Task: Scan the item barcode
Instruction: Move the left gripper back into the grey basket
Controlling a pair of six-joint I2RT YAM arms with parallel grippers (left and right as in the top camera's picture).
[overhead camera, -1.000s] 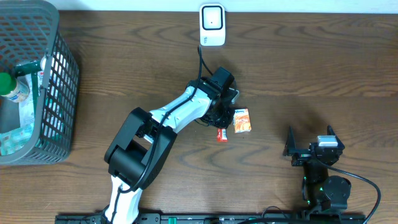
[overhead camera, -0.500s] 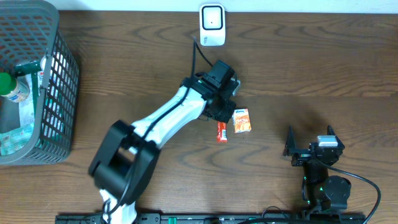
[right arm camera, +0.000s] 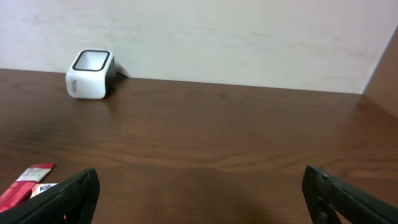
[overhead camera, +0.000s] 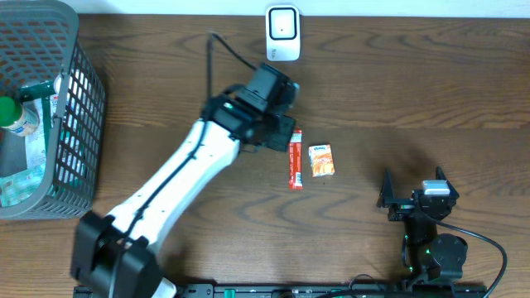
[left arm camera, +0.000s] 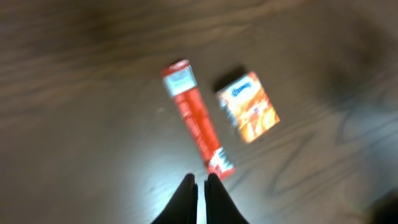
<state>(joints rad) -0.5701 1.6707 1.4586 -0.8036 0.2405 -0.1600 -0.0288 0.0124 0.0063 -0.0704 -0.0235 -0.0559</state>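
The left gripper [left arm camera: 199,186] is seen with its jaws pressed together and nothing held between them. It is rising over the bare wood just left of the far end of the red stick packet [left arm camera: 196,127]. The packet lies flat near the middle of the table [overhead camera: 414,91], its long axis running from the near edge towards the far edge. Just beside it, on the right and not touching, an orange box [left arm camera: 249,107] lies face up. Which of the two is meant to be scanned cannot be told. No barcode can be made out on either, as the wrist view is blurred.

The left gripper is moving up and away from the packet, and a pick cannot be made with the jaws closed. They should be parted first and then brought down across the packet's narrow width, not along its length. The box should be kept clear of the outer finger. A grip near one end is advised, so that the printed faces are left uncovered.

The scanner [overhead camera: 282,33] stands at the middle of the far edge, and the coded face should be turned towards its window. The right gripper [right arm camera: 200,186] is parked by the near edge, spread wide and empty. A basket [overhead camera: 83,108] sits at the far left corner.
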